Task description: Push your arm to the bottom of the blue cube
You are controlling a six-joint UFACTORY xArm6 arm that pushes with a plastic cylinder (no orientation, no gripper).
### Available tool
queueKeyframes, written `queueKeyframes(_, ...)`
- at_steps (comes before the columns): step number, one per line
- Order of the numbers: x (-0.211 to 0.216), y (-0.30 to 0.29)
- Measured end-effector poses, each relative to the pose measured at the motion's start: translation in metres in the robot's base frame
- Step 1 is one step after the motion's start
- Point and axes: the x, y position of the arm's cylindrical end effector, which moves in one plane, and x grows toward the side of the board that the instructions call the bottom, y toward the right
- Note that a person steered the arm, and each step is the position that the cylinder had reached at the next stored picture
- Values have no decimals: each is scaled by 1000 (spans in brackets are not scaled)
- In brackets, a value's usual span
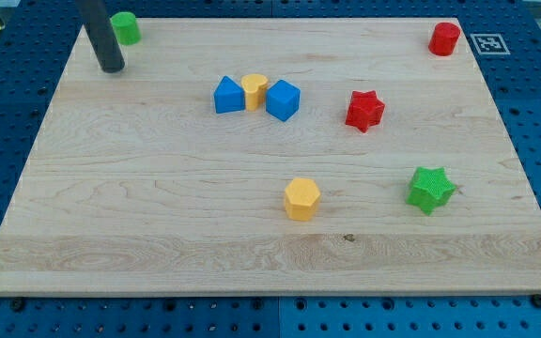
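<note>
Blue cube [283,99], solid-coloured, resting flat but turned corner-on, touching the right side of the yellow heart [255,91], with a second blue block [229,96] against that heart's left side; my tip [112,67] well apart toward the view's left.

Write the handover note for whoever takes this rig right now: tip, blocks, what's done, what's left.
No claw on this arm, only the rod. My tip sits at the view's top left corner of the board, just beside the green cylinder, not touching any block as far as I can see.
The blue cube is near the top centre, against a yellow heart, with a second blue block on that heart's other side.
Done: nothing yet; the tip is far from the cube.
Left: bring the tip across to the spot just below the blue cube, likely passing under the blue block.
</note>
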Motion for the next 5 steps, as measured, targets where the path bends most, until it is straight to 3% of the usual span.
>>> queueKeyframes(2, 53, 34)
queueKeyframes(4, 131, 144)
queueKeyframes(5, 147, 202)
